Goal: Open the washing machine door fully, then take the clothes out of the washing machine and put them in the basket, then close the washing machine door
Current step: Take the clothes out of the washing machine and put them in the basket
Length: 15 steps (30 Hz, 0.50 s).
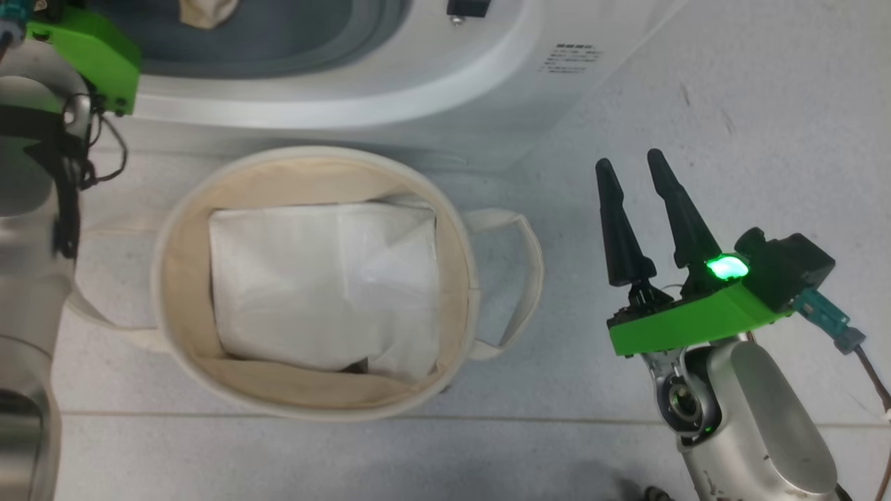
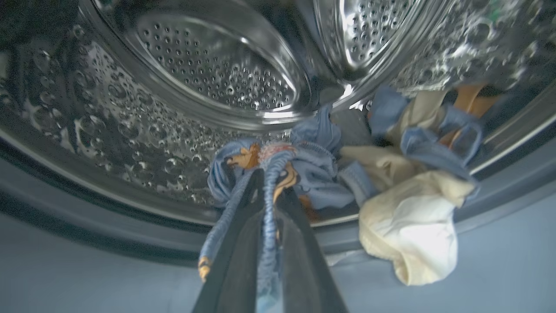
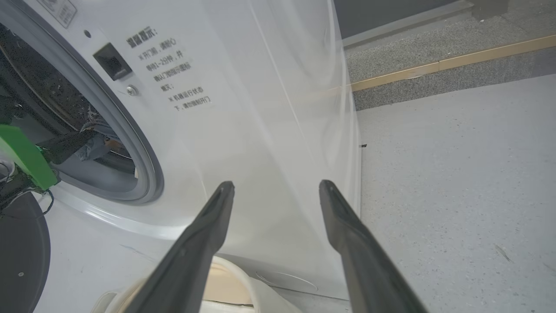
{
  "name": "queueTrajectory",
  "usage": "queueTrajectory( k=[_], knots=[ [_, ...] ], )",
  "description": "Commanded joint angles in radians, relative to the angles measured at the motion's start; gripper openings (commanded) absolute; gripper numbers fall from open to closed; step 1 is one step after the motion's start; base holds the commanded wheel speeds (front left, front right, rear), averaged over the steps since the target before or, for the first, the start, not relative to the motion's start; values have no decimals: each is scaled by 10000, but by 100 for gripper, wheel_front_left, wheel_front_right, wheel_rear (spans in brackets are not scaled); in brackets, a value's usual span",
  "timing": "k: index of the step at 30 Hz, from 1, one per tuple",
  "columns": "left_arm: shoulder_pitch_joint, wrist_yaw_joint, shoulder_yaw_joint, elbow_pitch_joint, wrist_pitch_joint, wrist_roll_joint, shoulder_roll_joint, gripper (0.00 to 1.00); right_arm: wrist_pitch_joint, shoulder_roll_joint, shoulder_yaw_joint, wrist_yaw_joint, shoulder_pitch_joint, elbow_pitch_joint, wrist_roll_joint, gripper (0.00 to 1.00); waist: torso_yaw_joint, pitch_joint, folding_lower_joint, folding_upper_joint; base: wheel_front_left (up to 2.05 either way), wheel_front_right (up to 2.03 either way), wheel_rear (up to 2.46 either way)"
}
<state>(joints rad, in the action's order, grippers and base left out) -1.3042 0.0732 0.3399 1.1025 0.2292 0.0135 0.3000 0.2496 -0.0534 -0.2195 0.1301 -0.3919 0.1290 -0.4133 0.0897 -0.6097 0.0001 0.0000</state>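
Blue clothes (image 2: 321,174) pinched by left gripper (image 2: 270,180) inside washing machine (image 1: 418,90).
Draw them slowly over the machine's seal (image 2: 130,237); right gripper (image 1: 630,160) hangs spread.

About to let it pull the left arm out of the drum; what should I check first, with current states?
1. Left gripper shut on the light blue printed garment: ok.
2. That garment free of the cream-white cloth beside it: cannot tell, they lie bunched together.
3. Round cream canvas basket in front of the white washing machine, below its opening: ok.
4. Room in the basket above the flat white sheet: ok.
5. Right gripper open, off to the basket's side: ok.
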Motion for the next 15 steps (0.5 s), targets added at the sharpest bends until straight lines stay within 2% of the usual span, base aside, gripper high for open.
queueTrajectory(
  k=[1,4,6,7,8,15],
  knots=[
    [-27,76,-238,-342,131,70,426,0,122,32,-191,6,241,-258,74,100,-133,214,-1,0,0,0,0],
    [496,-45,-430,-1329,304,413,371,0,122,32,-205,6,337,-203,89,100,-199,575,-1,0,0,0,0],
    [1065,-58,-564,-2613,317,592,406,0,122,32,-160,6,428,-181,98,100,-262,800,-1,0,0,0,0],
    [1815,-13,-722,-3889,320,763,450,0,122,32,-96,6,540,-119,145,100,-344,1045,-1,0,0,0,0],
    [2208,17,-810,-4519,321,847,470,0,122,32,-73,6,593,-80,174,100,-378,1174,-1,0,0,0,0],
    [4746,302,-1470,-8112,323,1339,459,0,122,32,133,6,901,50,251,100,-494,2177,-1,0,0,0,0]
  ],
)
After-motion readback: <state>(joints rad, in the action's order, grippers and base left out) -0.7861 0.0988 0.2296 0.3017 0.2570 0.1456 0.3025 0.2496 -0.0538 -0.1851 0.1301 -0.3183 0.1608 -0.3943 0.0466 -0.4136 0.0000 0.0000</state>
